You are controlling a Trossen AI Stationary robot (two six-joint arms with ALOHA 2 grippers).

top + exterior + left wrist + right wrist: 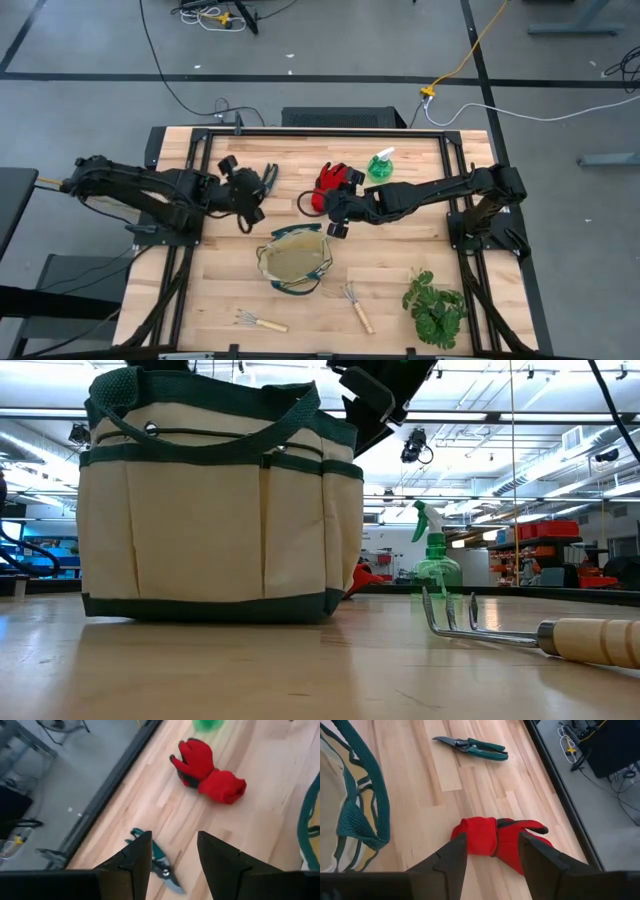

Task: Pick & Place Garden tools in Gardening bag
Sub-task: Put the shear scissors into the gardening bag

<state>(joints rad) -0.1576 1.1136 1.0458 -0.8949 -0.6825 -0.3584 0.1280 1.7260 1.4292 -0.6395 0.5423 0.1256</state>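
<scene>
- Hovering over the glove (pixel 497 842), the right gripper (pixel 492 857) has its jaws parted, one finger on each side of the cuff, and it holds nothing yet.
- The step in hand looks like the pick of the shears; the next move, I judge, calls for a descent of the left gripper until the fingers pass the shears, then a closing on them.
- The left gripper (pixel 175 855) stands part open and empty above the shears (pixel 155 862), which lie near the table's far edge (pixel 107 795).
- The bag (pixel 293 260) stands just beside the glove, toward the table's near side, with its mouth open; I see nothing in it from above.
- The bottle (pixel 381 164) stands near the glove on the right side, so a wide swing there could knock it.
- Two rakes (pixel 357 307) lie near the front edge, and a plant (pixel 435 305) is at the front right corner, well apart from the glove.
- Between glove and bag the wood is free, a short path.
</scene>
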